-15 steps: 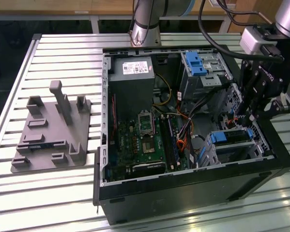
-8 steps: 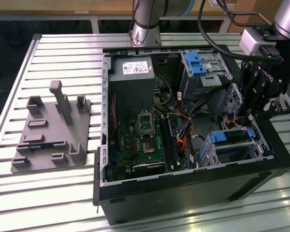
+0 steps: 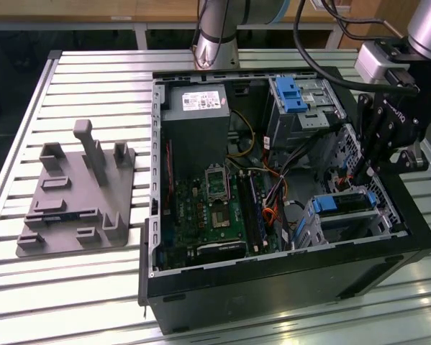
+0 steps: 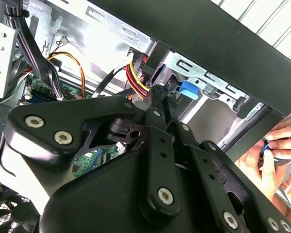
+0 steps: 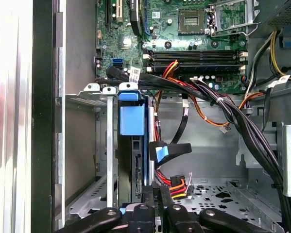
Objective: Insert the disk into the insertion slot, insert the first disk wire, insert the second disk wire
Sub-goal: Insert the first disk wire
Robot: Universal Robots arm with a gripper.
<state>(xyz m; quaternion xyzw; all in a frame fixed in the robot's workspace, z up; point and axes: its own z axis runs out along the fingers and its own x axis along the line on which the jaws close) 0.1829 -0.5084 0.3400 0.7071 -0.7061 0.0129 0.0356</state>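
The disk (image 3: 345,203) sits in the insertion slot (image 3: 321,228) at the case's near corner on the exterior view's right. In the first wrist view its blue caddy handle (image 5: 132,119) stands inside the silver cage (image 5: 109,145). My gripper (image 3: 357,176) reaches down into the case just behind the disk. In the second wrist view my gripper (image 4: 156,91) looks shut at the plug of a red, yellow and black disk wire (image 4: 138,80), close to the blue caddy tab (image 4: 191,90). That plug (image 5: 177,184) lies beside my fingertips (image 5: 165,206). A black flat wire with a blue tab (image 5: 167,150) hangs loose nearby.
The open black case (image 3: 273,280) holds the motherboard (image 3: 215,208), power supply (image 3: 193,108) and a taller bay with a blue clip (image 3: 291,93). Thick black cable bundles (image 5: 242,121) cross the case. A grey fixture (image 3: 78,194) lies on the exterior view's left. A person's hand (image 4: 271,158) is beside the case.
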